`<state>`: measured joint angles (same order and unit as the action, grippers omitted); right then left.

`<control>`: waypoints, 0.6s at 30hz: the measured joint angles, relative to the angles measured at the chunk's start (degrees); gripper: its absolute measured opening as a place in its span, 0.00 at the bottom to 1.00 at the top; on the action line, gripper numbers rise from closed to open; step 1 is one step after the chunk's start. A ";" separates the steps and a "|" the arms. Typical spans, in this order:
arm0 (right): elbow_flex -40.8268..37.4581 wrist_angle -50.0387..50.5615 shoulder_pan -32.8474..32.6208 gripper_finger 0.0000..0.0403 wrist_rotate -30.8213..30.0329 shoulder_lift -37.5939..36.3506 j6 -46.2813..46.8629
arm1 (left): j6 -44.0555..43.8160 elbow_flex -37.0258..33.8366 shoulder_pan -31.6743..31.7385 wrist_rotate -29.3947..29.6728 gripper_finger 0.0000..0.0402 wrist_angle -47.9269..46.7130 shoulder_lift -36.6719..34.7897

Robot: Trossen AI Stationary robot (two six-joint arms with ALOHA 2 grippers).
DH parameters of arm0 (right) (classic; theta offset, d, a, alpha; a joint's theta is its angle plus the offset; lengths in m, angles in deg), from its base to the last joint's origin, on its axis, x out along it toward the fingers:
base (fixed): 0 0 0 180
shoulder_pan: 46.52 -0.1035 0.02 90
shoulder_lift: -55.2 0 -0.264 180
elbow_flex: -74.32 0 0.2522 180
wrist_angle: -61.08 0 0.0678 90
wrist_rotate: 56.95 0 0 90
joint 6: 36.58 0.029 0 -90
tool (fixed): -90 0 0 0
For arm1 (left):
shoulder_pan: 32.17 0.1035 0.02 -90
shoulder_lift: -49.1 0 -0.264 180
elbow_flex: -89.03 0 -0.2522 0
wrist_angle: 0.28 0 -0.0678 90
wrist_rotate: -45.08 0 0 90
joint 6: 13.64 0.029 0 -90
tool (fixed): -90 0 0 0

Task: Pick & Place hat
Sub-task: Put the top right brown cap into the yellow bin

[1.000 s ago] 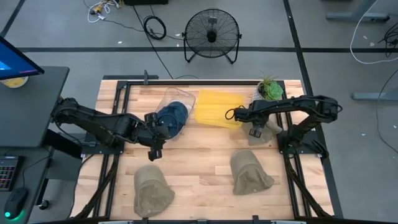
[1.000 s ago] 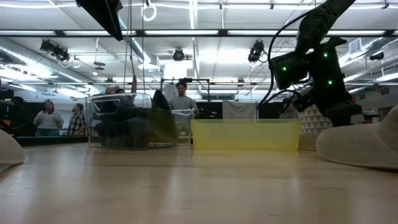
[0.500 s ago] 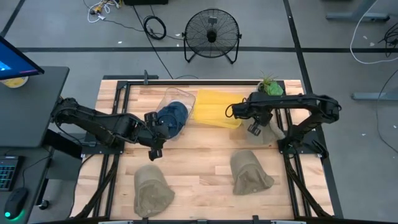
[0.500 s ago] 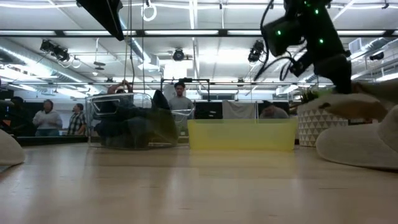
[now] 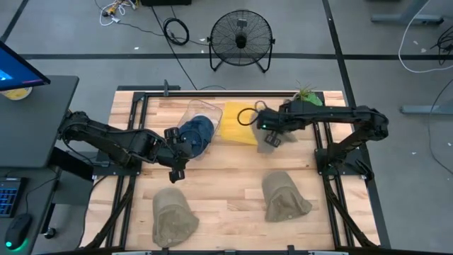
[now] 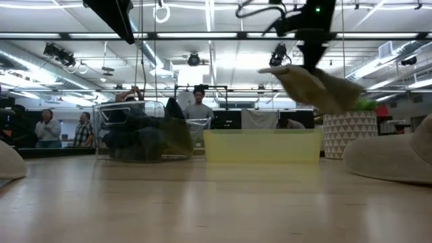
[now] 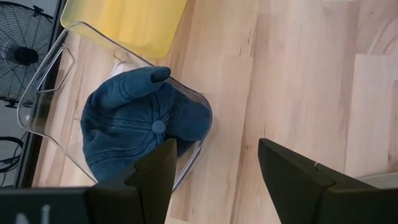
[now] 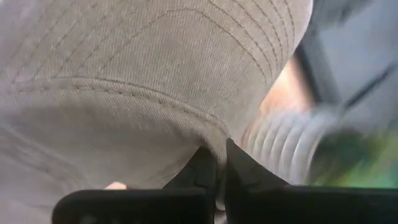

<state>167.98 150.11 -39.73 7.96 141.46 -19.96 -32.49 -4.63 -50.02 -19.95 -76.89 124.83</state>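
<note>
My right gripper is shut on a khaki hat, carried in the air over the right end of the yellow bin. In the low view this hat hangs well above the bin. Two more khaki hats lie crown-up on the near part of the table. A blue denim hat sits inside a clear bin left of the yellow one. My left gripper waits open just near of the clear bin, touching nothing. My right gripper pinches the khaki hat between its two fingers at a stitched edge of the cloth; the hat fills the wrist view, so which part this is cannot be told. The hat is lifted clear and hangs tilted below the gripper.
A potted plant in a white patterned pot stands at the table's far right corner, just right of the yellow bin. A fan stands on the floor beyond the far edge. Bare wood lies between the two resting khaki hats. People stand in the room behind.
My right gripper has risen and swung toward the table's left, from beside the plant to above the yellow bin's right end. The khaki hat it holds has come up off the table with it and now hangs clear in the air.
</note>
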 joint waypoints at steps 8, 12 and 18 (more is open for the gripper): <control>-3.82 -32.64 2.51 0.02 -6.07 0.10 -27.06 | 0.04 0.00 0.00 -0.02 0.58 0.00 0.00; -6.42 -42.85 4.27 0.02 -6.00 0.11 -36.22 | 0.07 0.00 0.00 -0.02 0.58 0.00 0.00; -12.31 -50.55 7.37 0.01 -5.98 0.74 -42.97 | 0.15 0.00 0.00 -0.02 0.58 0.00 0.00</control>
<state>155.66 99.57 -32.35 1.97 142.20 -62.93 -32.34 -4.63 -50.02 -19.97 -76.89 124.83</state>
